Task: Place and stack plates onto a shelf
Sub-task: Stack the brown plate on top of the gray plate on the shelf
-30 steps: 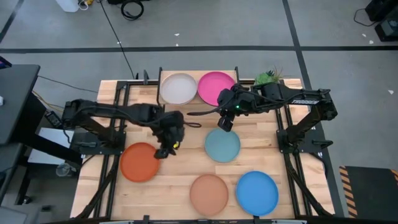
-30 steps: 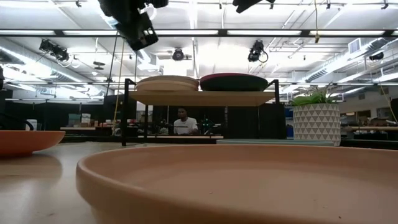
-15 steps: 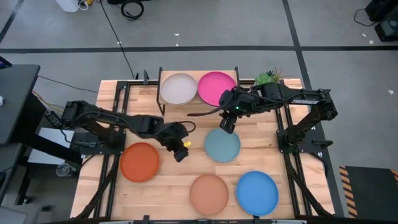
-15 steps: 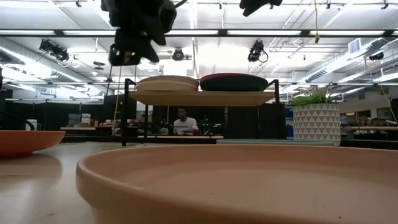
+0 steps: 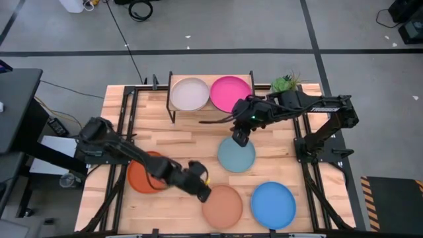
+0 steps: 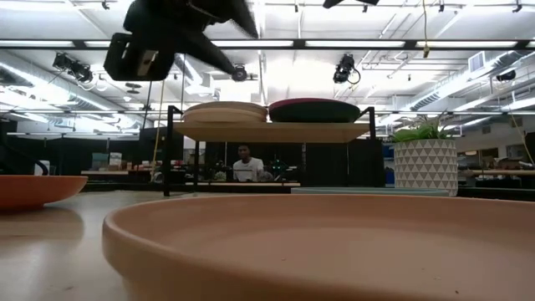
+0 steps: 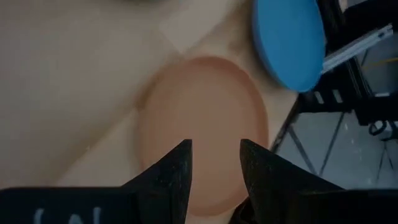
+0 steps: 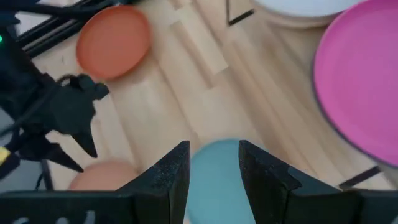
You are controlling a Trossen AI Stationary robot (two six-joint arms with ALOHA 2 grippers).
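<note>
The tan plate lies on the bench near its front edge, beside the bright blue plate. My left claw hangs just over its rim, fingers parted and empty. I judge this the approach to a pickup; next I must lower and straddle the rim. The shelf at the back already carries a pale plate, cream I think, and the pink plate. My right claw waits open and empty above the teal plate.
</note>
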